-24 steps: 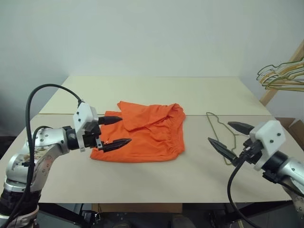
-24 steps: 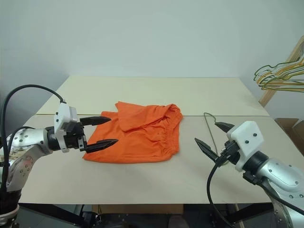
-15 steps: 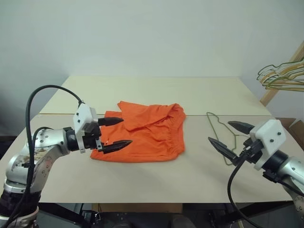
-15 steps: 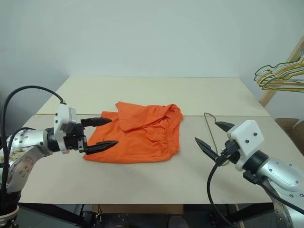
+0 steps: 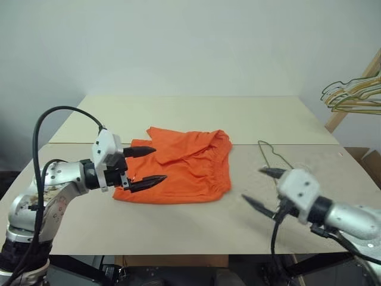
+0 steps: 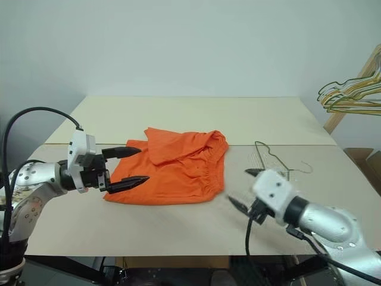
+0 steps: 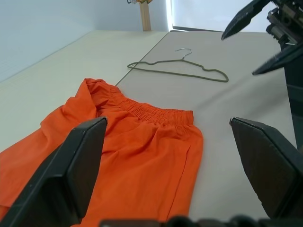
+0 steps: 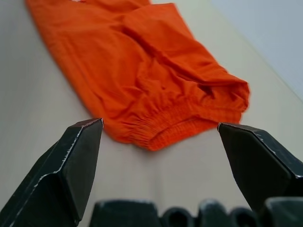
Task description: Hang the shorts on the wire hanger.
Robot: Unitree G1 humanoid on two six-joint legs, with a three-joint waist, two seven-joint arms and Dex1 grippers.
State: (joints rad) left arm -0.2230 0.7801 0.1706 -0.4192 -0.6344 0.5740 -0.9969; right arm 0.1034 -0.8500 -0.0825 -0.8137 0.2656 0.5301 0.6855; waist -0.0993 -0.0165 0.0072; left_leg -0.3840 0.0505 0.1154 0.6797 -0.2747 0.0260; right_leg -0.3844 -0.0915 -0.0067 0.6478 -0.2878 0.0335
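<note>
Right now the shorts (image 5: pixel 178 167) lie flat-ish on the table (image 5: pixel 196 116), crumpled, roughly mid-table and a bit toward my left. Gathered waistband faces my right side; one leg is folded over near the far edge.

My left gripper (image 5: pixel 144 165) sits at the shorts' left edge, over the fabric there, fingers spread wide apart w/ nothing between them. One fingertip is over the upper left corner of the cloth, the other over its lower left edge. Can't tell if either tip actually touches the fabric. In the left wrist view the shorts spread out between my two fingers (image 7: pixel 71 170), w/ the waistband beyond.

The wire hanger (image 5: pixel 272 157) lies flat on the table to the right of the shorts, apart from them, hook pointing to the right, away from the shorts.

My right gripper (image 5: pixel 261 189) hangs above the table near the front, between shorts and hanger, fingers also wide apart and empty. It points toward the shorts' waistband; the right wrist view looks at that waistband end between the fingers (image 8: pixel 66 170).

Far right, off the table, a bunch of hangers (image 5: pixel 351 95) hangs on a wooden rack.
</note>
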